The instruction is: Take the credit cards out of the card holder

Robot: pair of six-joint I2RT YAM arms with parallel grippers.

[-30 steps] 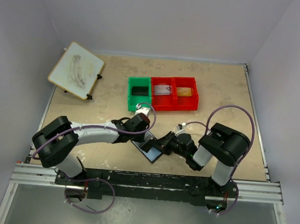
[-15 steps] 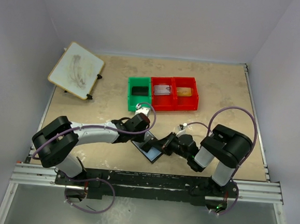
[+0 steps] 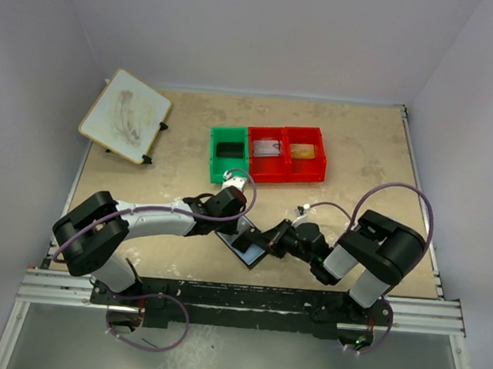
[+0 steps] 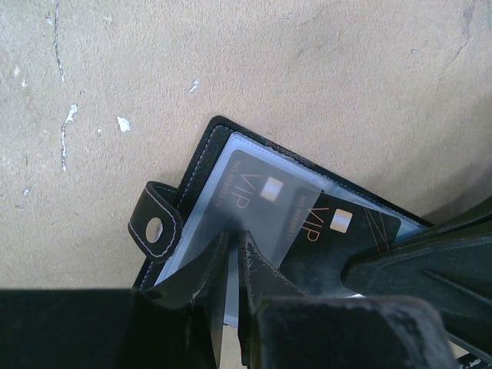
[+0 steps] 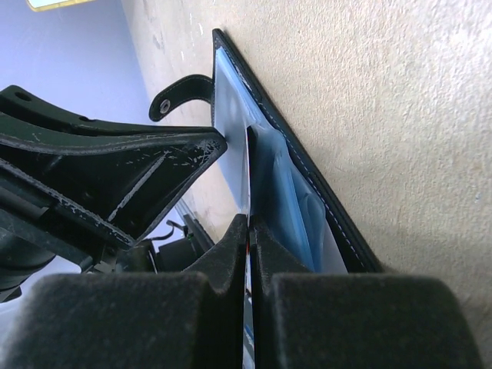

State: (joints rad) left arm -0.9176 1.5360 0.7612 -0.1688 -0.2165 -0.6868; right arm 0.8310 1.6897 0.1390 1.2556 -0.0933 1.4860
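The card holder lies open near the table's front edge, black-rimmed with clear pale pockets and a snap tab. One dark VIP credit card sits inside a pocket. A second credit card sticks out of the holder to the right. My right gripper is shut on this card's thin edge; it meets the holder from the right. My left gripper is nearly shut, pinching a pale pocket leaf of the holder; it comes from the left.
A green bin and two joined red bins stand behind the holder, each with something inside. A tilted pale board rests at the back left. Walls close the table on three sides.
My right gripper's jaws have shut on the card. The right arm's elbow has swung right and toward the front edge. The left arm has not moved.
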